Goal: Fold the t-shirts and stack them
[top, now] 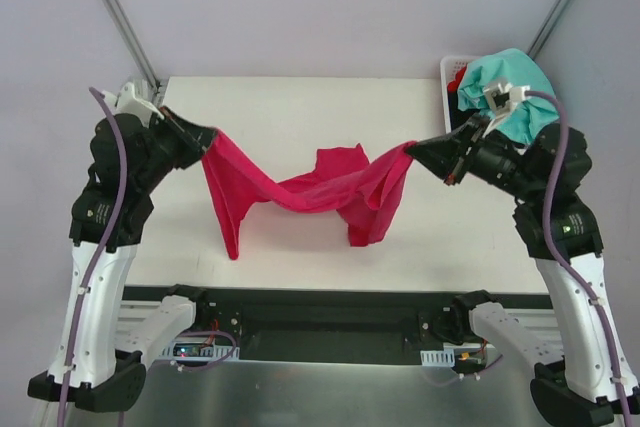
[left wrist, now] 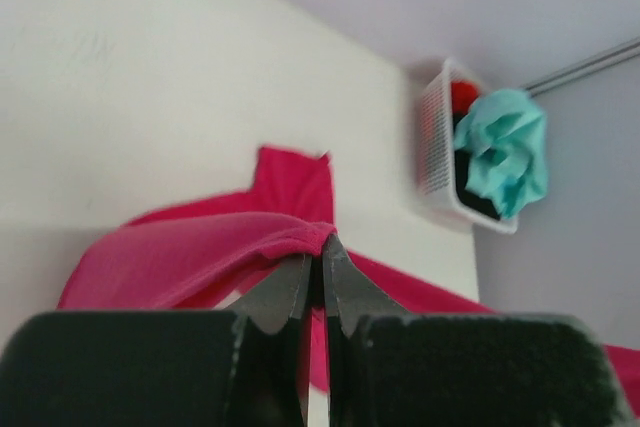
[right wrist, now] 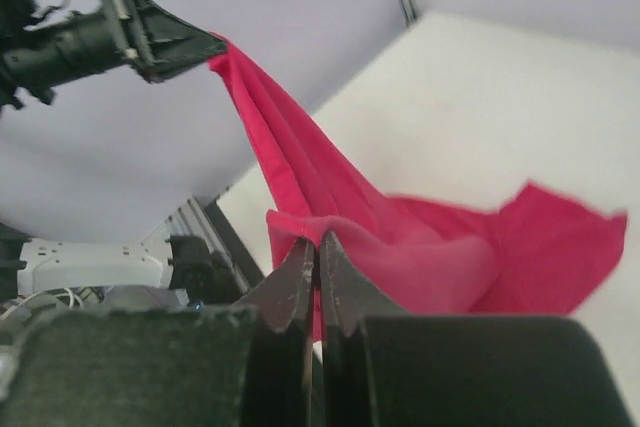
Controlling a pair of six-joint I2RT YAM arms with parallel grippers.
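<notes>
The large magenta-pink cloth t-shirt (top: 300, 192) hangs stretched between the two arms above the middle of the flat, matte white table (top: 300, 107). The left gripper (top: 208, 141) has its black, tapered jaws pressed together on one bunched edge of the soft fabric. The right gripper (top: 413, 150) is likewise clamped tight on the opposite edge. Between them the shirt sags in a shallow curve, gathered into long, smooth folds. A loose lobe droops below each grip, and a flat flap with a straight hem lies on the table behind the sag.

At the table's far right corner stands a white plastic basket (left wrist: 435, 147) with slotted walls. A crumpled teal-mint t-shirt (top: 515, 82) is heaped over its rim. A red t-shirt (left wrist: 462, 95) and a black t-shirt (left wrist: 470, 172) lie inside beneath it.
</notes>
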